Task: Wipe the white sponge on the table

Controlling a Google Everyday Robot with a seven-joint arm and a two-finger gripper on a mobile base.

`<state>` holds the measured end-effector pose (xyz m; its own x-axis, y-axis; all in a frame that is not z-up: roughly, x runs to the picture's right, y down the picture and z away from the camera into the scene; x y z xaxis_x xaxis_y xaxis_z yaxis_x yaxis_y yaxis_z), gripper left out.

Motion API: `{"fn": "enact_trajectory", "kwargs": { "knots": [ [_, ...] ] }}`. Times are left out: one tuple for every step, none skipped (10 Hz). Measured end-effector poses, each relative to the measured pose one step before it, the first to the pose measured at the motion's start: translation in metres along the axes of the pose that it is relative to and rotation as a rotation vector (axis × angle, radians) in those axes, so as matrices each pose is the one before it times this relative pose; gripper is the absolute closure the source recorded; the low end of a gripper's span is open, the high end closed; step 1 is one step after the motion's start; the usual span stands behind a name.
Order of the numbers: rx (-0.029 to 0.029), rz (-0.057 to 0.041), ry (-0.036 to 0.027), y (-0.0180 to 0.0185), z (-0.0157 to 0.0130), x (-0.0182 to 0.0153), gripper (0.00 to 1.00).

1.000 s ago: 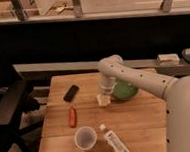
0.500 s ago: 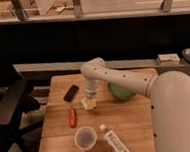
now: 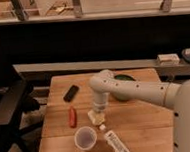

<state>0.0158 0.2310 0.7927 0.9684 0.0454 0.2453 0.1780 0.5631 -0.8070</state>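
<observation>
Near the middle of the table (image 3: 142, 121), the gripper (image 3: 98, 116) is seen pointing down with fingers closed on the white sponge (image 3: 97, 117), which should be kept pressed flat and swept clear of the cup (image 3: 86, 138).
</observation>
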Motion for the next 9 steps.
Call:
{"fn": "enact_trajectory", "kwargs": {
  "knots": [
    [0.00207,0.04733,0.00874,0.00546,-0.00486,0.02121,1.0],
    [0.01616,0.04129,0.00853,-0.00368,-0.00904,0.01982,1.0],
    [0.02712,0.03325,0.01035,-0.01282,-0.01306,0.01727,1.0],
    [0.01917,0.01388,0.00392,-0.0138,-0.00931,0.00716,1.0],
    [0.01932,0.00442,0.00059,-0.02235,-0.00774,0.00069,1.0],
    [0.00673,-0.00784,-0.00403,-0.01636,-0.00096,-0.00758,1.0],
    [0.00312,-0.00947,-0.00478,-0.01104,0.00102,-0.00812,1.0],
    [0.00053,-0.01909,-0.00984,-0.01376,0.00358,-0.01546,1.0],
    [-0.00548,-0.02947,-0.01285,-0.01122,0.00626,-0.0201,1.0]
  ]
}}
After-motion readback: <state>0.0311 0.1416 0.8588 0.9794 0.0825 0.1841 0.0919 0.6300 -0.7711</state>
